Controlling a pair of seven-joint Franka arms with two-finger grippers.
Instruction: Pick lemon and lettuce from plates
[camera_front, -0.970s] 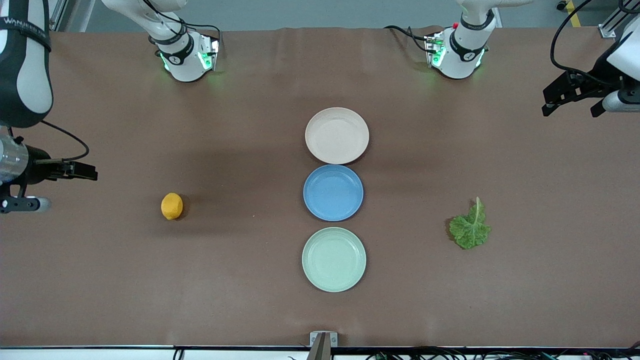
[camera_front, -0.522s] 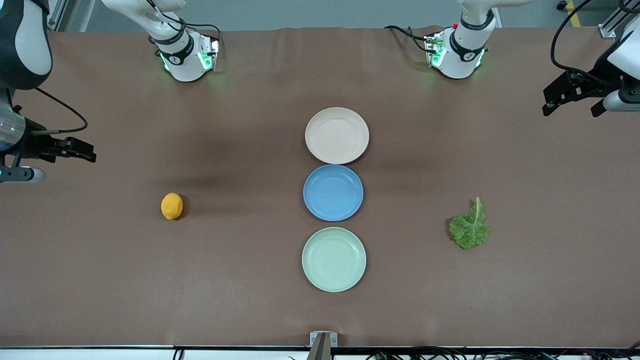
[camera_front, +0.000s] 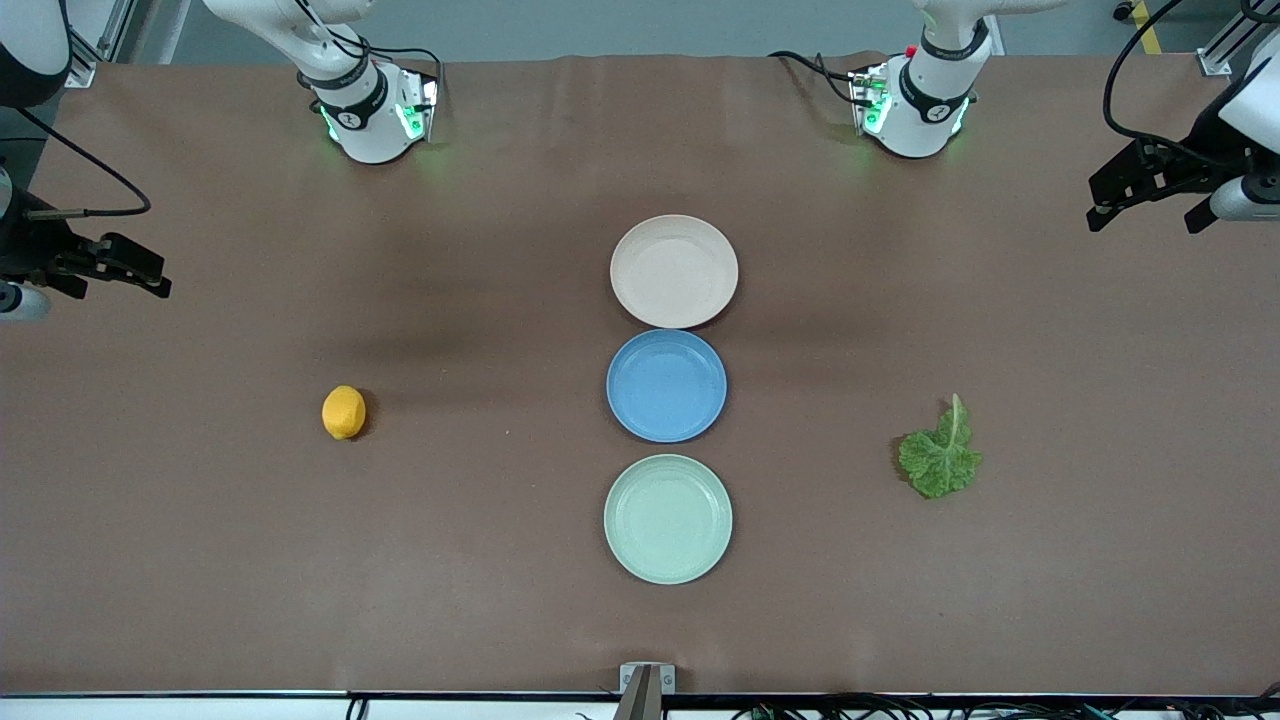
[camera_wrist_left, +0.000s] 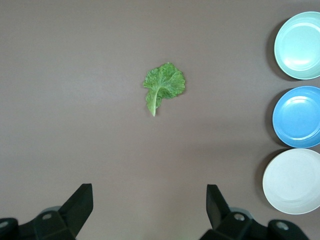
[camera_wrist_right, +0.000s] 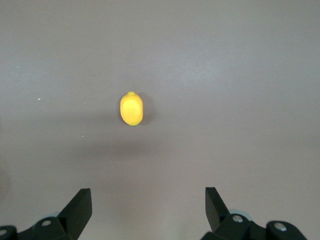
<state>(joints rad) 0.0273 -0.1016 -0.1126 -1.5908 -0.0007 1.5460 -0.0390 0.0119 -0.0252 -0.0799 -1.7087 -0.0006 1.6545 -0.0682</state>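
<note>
The lemon (camera_front: 343, 412) (camera_wrist_right: 131, 108) lies on the bare brown table toward the right arm's end, on no plate. The lettuce (camera_front: 940, 458) (camera_wrist_left: 163, 87) lies flat on the table toward the left arm's end. The beige-pink plate (camera_front: 673, 271) (camera_wrist_left: 295, 181) and the pale green plate (camera_front: 667, 518) (camera_wrist_left: 300, 45) are both empty. My right gripper (camera_front: 115, 275) (camera_wrist_right: 148, 192) hangs open over the table's edge at the right arm's end, well clear of the lemon. My left gripper (camera_front: 1145, 215) (camera_wrist_left: 150, 192) hangs open over the left arm's end, apart from the lettuce.
An empty blue plate (camera_front: 666, 385) (camera_wrist_left: 299, 116) sits between the two other plates, the three in a line down the table's middle. Both arm bases (camera_front: 375, 115) (camera_front: 915, 105) stand along the table edge farthest from the front camera.
The right arm has drawn back toward its base and the table's edge, away from the lemon. The left gripper has barely shifted. Lemon, lettuce and plates have not moved.
</note>
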